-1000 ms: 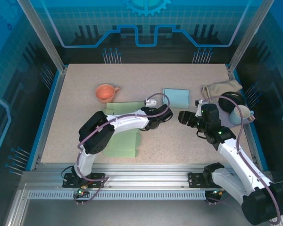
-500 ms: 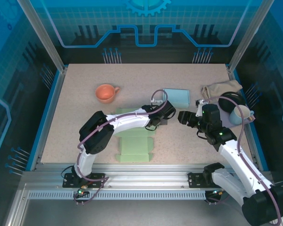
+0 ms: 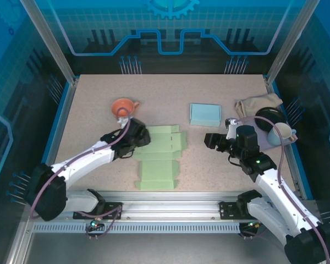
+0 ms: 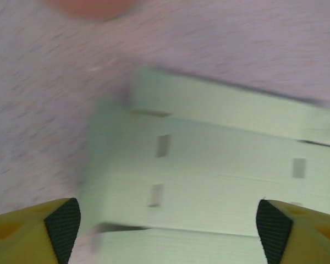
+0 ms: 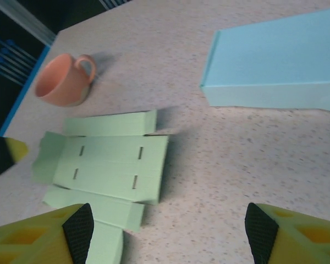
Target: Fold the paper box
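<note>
The paper box (image 3: 160, 158) is a pale green die-cut sheet lying unfolded and nearly flat in the middle of the table. My left gripper (image 3: 136, 136) hovers at the sheet's upper left corner, jaws open, nothing between them. In the left wrist view the slotted panels (image 4: 220, 165) lie under the open gripper (image 4: 169, 234). My right gripper (image 3: 211, 141) stands open to the right of the sheet, apart from it. The right wrist view has the sheet (image 5: 113, 164) at the left, with bare table between the open gripper's (image 5: 168, 226) fingertips (image 5: 78, 224).
An orange cup (image 3: 122, 107) stands just behind the left gripper. A light blue closed box (image 3: 204, 114) lies behind the right gripper. At the right edge are a beige cloth (image 3: 258, 102), a black object (image 3: 270, 117) and a pale mug (image 3: 280, 133).
The left arm swung from the table's centre back to the left and its gripper opened. The green sheet now lies spread out flat. The right arm barely moved.
</note>
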Robot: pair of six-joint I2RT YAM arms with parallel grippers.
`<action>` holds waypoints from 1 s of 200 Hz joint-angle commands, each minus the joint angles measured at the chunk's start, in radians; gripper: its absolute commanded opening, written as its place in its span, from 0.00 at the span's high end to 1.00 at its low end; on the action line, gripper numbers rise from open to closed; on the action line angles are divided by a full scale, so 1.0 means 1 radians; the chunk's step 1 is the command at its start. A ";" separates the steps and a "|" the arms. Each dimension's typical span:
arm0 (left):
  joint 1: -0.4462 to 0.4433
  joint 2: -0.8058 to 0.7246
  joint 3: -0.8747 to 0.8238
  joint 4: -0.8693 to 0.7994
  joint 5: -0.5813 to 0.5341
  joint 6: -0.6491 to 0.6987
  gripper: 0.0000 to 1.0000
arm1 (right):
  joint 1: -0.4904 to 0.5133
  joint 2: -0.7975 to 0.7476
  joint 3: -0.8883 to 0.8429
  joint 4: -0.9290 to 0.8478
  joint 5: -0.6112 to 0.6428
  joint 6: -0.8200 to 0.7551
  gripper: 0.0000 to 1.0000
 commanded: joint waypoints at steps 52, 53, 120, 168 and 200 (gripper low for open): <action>0.178 0.115 -0.075 0.224 0.155 0.111 0.13 | 0.103 0.070 0.034 0.070 -0.048 -0.024 0.25; 0.180 0.118 -0.075 0.231 0.161 0.114 0.13 | 0.104 0.071 0.034 0.070 -0.047 -0.024 0.25; 0.220 0.170 -0.126 0.451 0.346 0.228 1.00 | 0.153 0.160 0.078 0.069 -0.021 -0.063 0.24; 0.079 -0.054 -0.266 0.720 0.240 0.390 1.00 | 0.235 0.335 0.272 -0.046 0.066 -0.356 0.23; -0.030 -0.113 -0.304 0.874 0.233 0.550 1.00 | 0.294 0.450 0.461 -0.134 0.001 -0.750 0.26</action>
